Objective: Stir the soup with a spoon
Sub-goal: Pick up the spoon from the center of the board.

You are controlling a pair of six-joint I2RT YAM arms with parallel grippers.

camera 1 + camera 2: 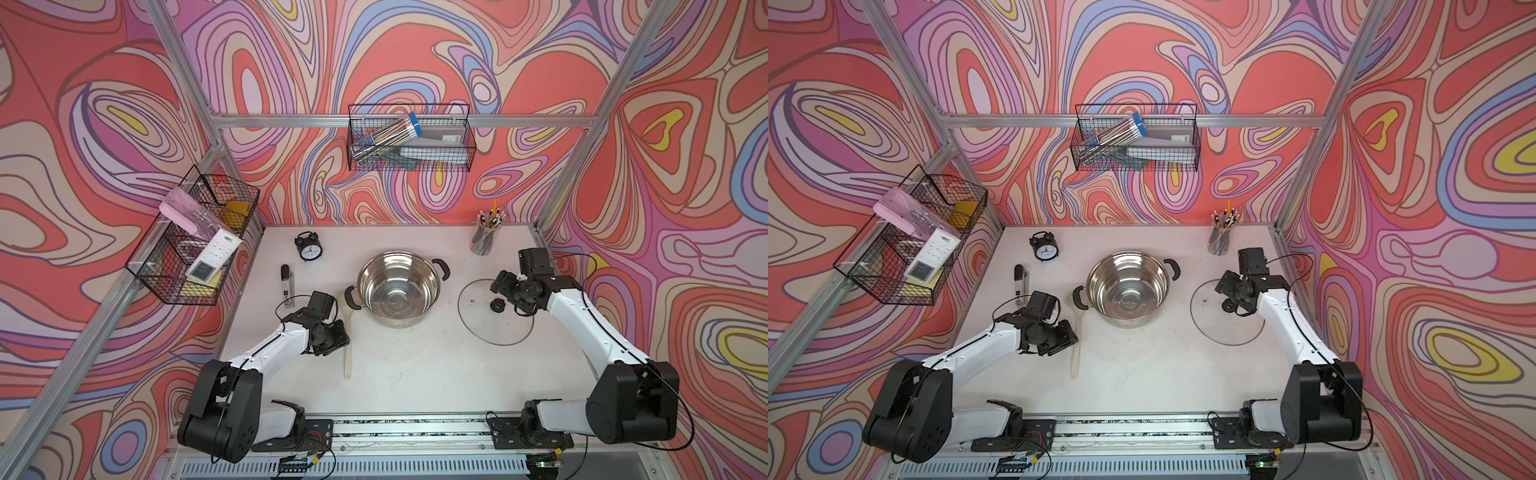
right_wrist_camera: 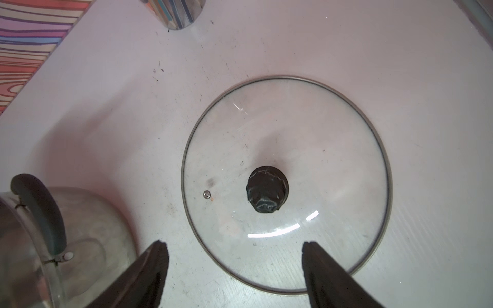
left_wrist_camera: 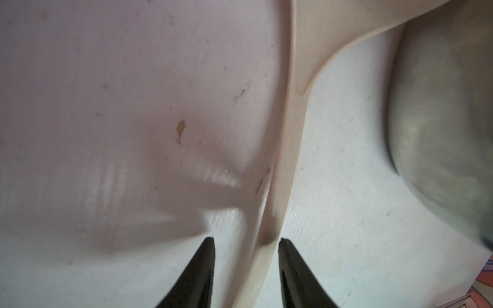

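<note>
- Straddling the spoon's (image 3: 280, 160) handle, the left claw (image 3: 246, 240) is not yet clamped; a gap shows beside one finger, so nothing is held.
- The spoon lies flat on the surface (image 1: 415, 374), its bowl just beside the pot (image 1: 397, 322).
- My worry is that an off-centre squeeze on that slim, flat handle could skid or twist it, knocking the bowl into the pot.
- The left arm reaches forward, wrist bent down over the handle.
- The right claw (image 2: 233, 242) hangs spread and empty above the glass lid (image 2: 320, 160).

Both arms reach forward, left pincer (image 3: 246, 239) narrowly parted, right pincer (image 2: 233, 242) spread wide.
</note>
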